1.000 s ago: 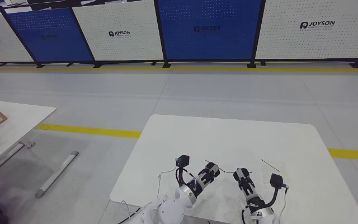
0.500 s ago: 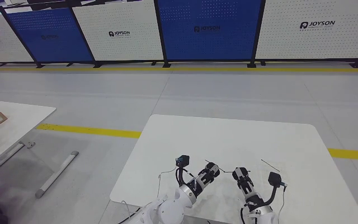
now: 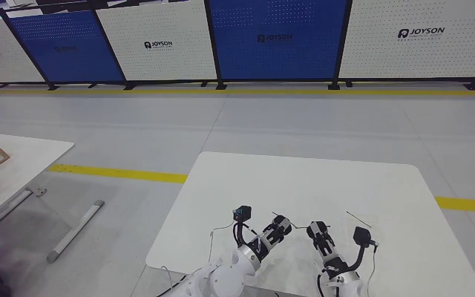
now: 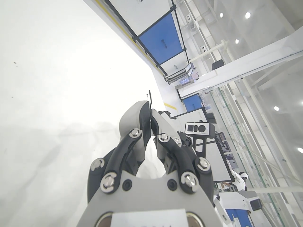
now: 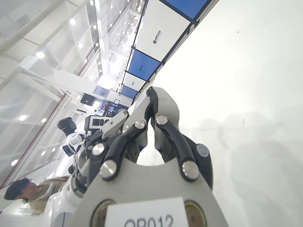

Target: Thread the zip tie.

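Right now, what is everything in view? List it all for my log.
table: one, white, centre.
zip ties: two, black, thin, one clamped in each gripper, tips poking past the fingers.
loose strip: one, black, thin, flat on the table, right of the right gripper.
side table: one, white, far left edge.
wall panels: several, blue and white, behind.
left gripper: one, white and black, shut on one zip tie.
right gripper: one, white and black, shut on the other zip tie, beside the left one.
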